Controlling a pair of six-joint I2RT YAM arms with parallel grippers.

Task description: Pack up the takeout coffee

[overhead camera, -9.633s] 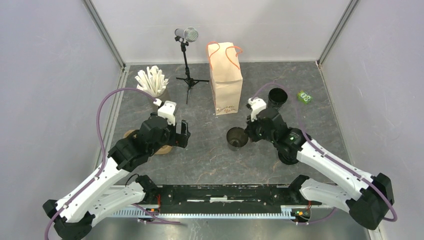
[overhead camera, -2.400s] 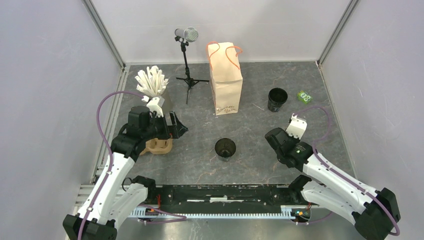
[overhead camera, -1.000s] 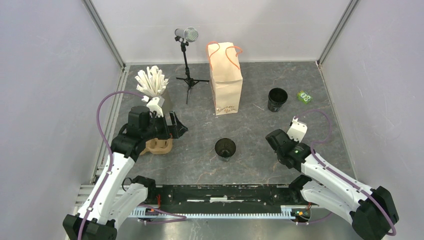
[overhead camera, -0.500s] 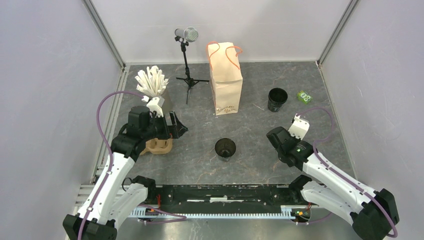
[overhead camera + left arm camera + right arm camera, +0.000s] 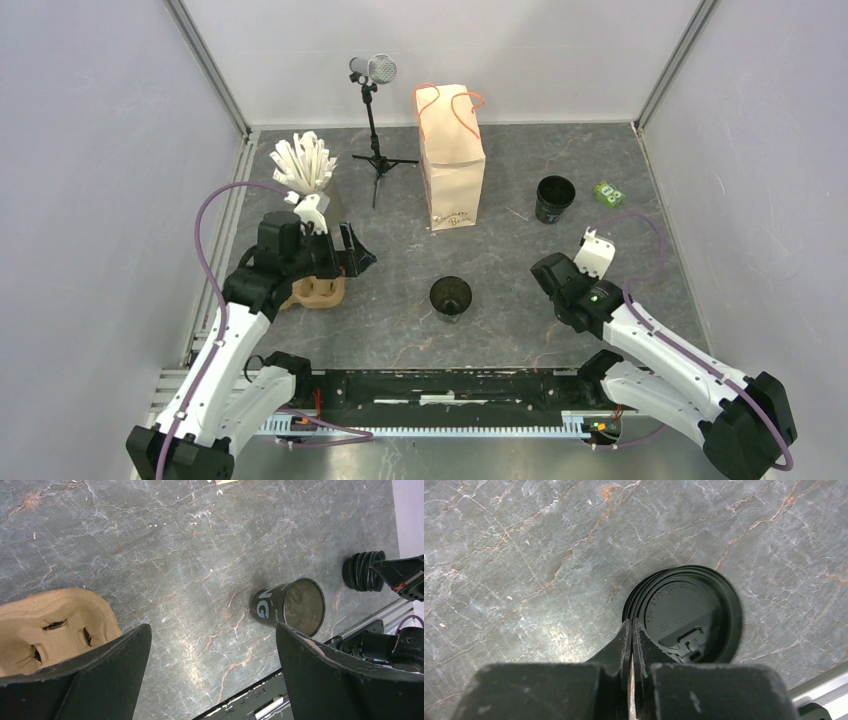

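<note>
So, the open black cup (image 5: 451, 296) is found standing upright with no lid on, out in the middle of the table (image 5: 400, 330). It's parked in front of the paper bag (image 5: 452, 165) and well apart from it. From the left wrist view something brownish can be made out inside it.

The left gripper (image 5: 212, 630) is held over the table with its fingers spread wide and nothing between them. The cardboard cup carrier (image 5: 50, 625) is seen just beside one finger, with the cup off toward the other.

The right gripper (image 5: 631, 625) is pointed down at a stack of black lids (image 5: 686, 615) lying flat on the table, to the right of the cup. Its fingers are pressed almost together, with only a hairline slit between them, and the tips are over the near rim of the top lid. Whether that rim is actually pinched can't be told.

Further back, a second black cup (image 5: 555, 197), a small green packet (image 5: 608, 193), a microphone on a tripod (image 5: 373, 70) and a cup of white sticks (image 5: 303, 165) are seen. None of it is touched.
</note>
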